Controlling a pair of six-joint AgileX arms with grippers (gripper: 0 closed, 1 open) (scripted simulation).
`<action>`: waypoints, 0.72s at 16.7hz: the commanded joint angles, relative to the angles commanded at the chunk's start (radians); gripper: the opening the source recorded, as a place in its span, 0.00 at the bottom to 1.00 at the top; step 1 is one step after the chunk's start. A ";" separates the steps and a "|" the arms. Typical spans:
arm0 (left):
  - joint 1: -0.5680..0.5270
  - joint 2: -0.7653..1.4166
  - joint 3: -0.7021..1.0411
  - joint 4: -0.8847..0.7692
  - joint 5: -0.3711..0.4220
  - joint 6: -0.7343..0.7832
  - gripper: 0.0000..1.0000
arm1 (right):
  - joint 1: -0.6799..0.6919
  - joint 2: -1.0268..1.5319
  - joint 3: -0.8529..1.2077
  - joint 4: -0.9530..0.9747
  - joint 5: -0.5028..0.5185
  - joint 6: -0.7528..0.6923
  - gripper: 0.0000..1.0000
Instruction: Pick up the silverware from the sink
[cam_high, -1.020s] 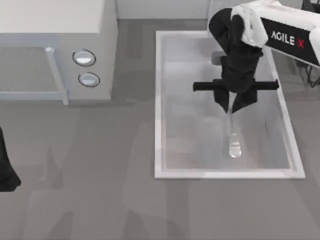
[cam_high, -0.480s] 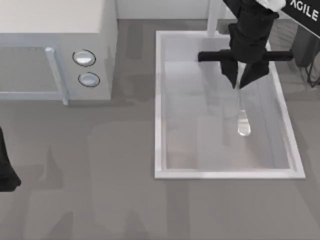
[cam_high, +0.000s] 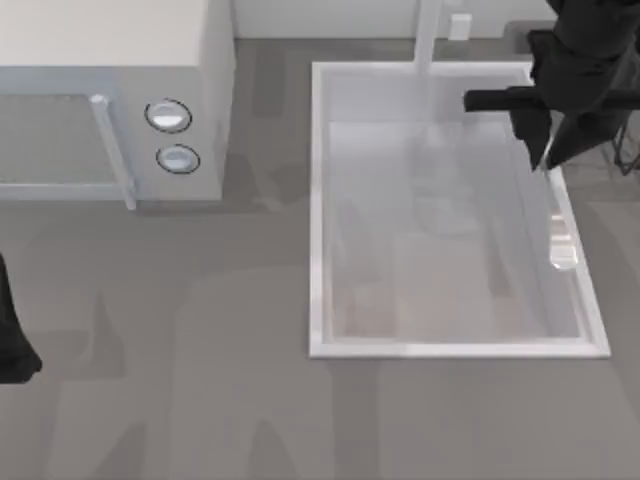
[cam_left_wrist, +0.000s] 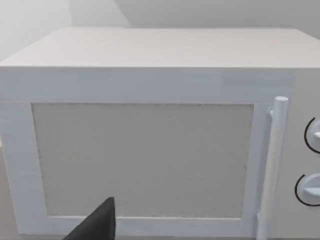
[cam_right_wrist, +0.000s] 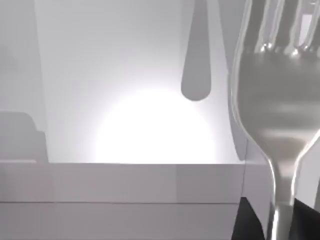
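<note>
Now my right claw (cam_high: 548, 160) grips the fork (cam_high: 561, 240), which hangs lengthwise over the sink's (cam_high: 318, 200) right rim.

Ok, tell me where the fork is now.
The fork hangs from the right end effector over the sink's right rim, at the top view's right side.

Slim shiny silver fork (cam_high: 558, 232) hung over the sink's right rim, handle end pinched in the right gripper (cam_high: 551, 160), wide tine end lowest. Big rectangular sink (cam_high: 318, 200) with white rim, pale grey walls, flat bottom, sat right of centre.
</note>
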 joint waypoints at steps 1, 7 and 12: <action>0.000 0.000 0.000 0.000 0.000 0.000 1.00 | -0.026 -0.067 -0.069 -0.001 -0.001 -0.027 0.00; 0.000 0.000 0.000 0.000 0.000 0.000 1.00 | -0.205 -0.531 -0.552 -0.007 -0.010 -0.209 0.00; 0.000 0.000 0.000 0.000 0.000 0.000 1.00 | -0.317 -0.785 -0.809 -0.011 -0.016 -0.323 0.00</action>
